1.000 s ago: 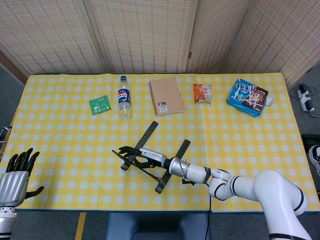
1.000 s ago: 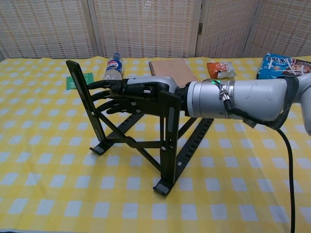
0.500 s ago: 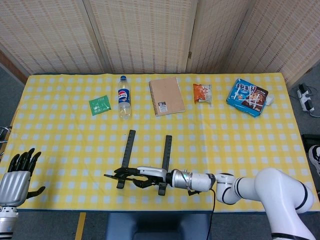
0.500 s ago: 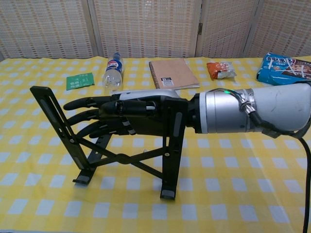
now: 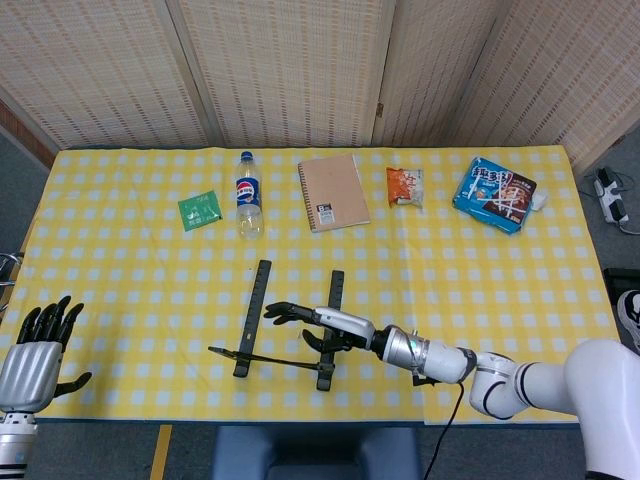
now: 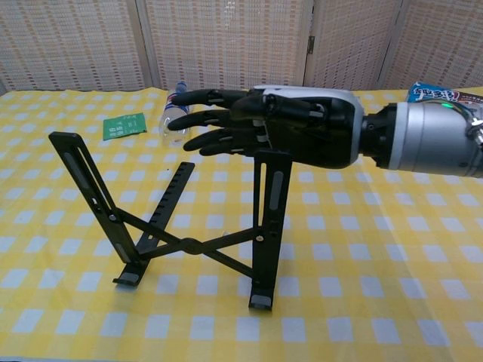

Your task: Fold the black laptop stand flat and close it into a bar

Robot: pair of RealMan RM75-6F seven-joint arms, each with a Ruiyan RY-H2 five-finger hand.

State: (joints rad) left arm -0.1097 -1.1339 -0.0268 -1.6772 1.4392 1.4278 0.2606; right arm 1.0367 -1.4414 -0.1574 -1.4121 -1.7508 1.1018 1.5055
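Laptop stand: the black laptop stand [image 5: 285, 325] [image 6: 189, 219] stands unfolded near the front edge of the table [image 5: 130, 300], its two uprights raised and a crossed brace joining them low down; its two long rails lie flat on the yellow checked cloth, pointing toward the back.
Right hand: the right hand [image 5: 318, 322] [image 6: 279, 132] reaches in from the right, above the stand, fingers stretched out and slightly apart, holding nothing. In the chest view it sits at the top of the stand's right upright; whether it touches that upright cannot be told.
Left hand: the left hand [image 5: 35, 350] is at the front left corner, over the cloth, palm up with fingers spread, empty, well apart from the stand.
Back row: a bottle [image 5: 247, 195] [image 6: 174, 105] lies on its side, a green packet [image 5: 200, 210] [image 6: 124, 126] to its left, a brown notebook [image 5: 333, 192] to its right, then an orange snack bag [image 5: 404, 186] and a blue snack bag [image 5: 495, 194] [image 6: 445, 93] further right.
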